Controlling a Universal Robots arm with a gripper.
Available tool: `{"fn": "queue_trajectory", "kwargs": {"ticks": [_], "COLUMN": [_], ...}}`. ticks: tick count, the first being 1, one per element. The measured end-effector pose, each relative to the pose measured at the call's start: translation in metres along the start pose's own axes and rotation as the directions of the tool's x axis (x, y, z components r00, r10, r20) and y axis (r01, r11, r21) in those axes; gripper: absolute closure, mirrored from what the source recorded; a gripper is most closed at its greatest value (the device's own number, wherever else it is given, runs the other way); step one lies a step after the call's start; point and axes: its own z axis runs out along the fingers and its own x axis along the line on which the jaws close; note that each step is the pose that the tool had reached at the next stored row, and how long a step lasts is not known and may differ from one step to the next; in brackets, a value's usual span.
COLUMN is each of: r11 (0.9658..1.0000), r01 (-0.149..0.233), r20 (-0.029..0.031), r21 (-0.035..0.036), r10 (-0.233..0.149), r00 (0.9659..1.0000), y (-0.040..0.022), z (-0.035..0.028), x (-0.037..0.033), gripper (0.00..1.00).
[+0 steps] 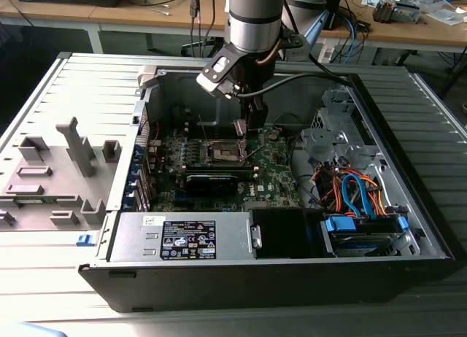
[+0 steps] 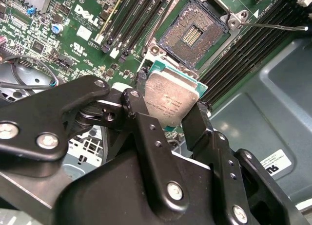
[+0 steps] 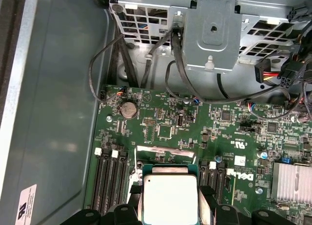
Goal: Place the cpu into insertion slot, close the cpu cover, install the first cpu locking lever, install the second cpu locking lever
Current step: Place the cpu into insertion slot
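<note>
My gripper (image 2: 168, 113) is clenched on the cpu (image 2: 171, 96). My two black fingers (image 2: 141, 122) press on two opposite edges of the chip, and its silver-grey top with the thin green border shows between them. The chip is in the air and touches nothing except my fingers.

The insertion slot (image 2: 192, 35) lies just ahead of my fingertips, on the green circuit board (image 2: 73, 45) under me. It is uncovered: I see its dark square centre with many fine contacts and the silver rim around it. The cpu is near the slot but apart from it, not seated. In the second wrist view one corner of the chip stands in front of the slot's near rim.

On both sides of the slot, also ahead of my fingers, run long black memory slots (image 2: 139, 20). A thin metal rod (image 2: 278, 26) starts near one corner of the slot and goes away from me over those on one side.

In the exterior view I reach down into an open computer case (image 1: 292, 282), and the slot is lower and to the left of my fingertips. In the first wrist view a round coin battery (image 3: 128, 109) sits on the board farther ahead of me, and a finned heat sink (image 3: 292, 183) stands off to one side.
</note>
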Motion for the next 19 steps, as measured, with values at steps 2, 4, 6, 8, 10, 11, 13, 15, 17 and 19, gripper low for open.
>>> {"fn": "queue_trajectory", "kwargs": {"ticks": [2,4,6,8,10,11,13,15,17,19], "r11": [1.0,1.0,0.9999,0.9999,0.9999,0.9998,0.9998,0.9997,0.9996,0.9995], "r01": [-0.003,-0.007,-0.011,-0.013,-0.016,-0.018,-0.021,-0.024,-0.028,-0.032], "r20": [0.0002,0.0004,0.0007,0.0009,0.0011,0.0012,0.0013,0.0016,0.0019,0.0021], "r21": [-0.0001,0.0,-0.0001,-0.0001,-0.0001,-0.0001,-0.0002,-0.0001,-0.0002,-0.0002], "r10": [0.003,0.007,0.011,0.013,0.016,0.018,0.021,0.024,0.028,0.032], "r00": [1.0,1.0,0.9999,0.9999,0.9999,0.9998,0.9998,0.9997,0.9996,0.9995], "y": [0.0,0.0,0.0,0.0,0.0,0.0,0.0,0.0,0.0,0.0], "z": [0.0001,0.0001,0.0002,0.0002,0.0002,0.0003,0.0003,0.0003,0.0004,0.0005], "x": [0.0,0.0,0.0,0.0,0.0,0.0,0.0,0.0,0.0,0.0], "gripper": [0.46,0.46,0.46,0.46,0.46,0.46,0.46,0.46,0.46,0.46]}}
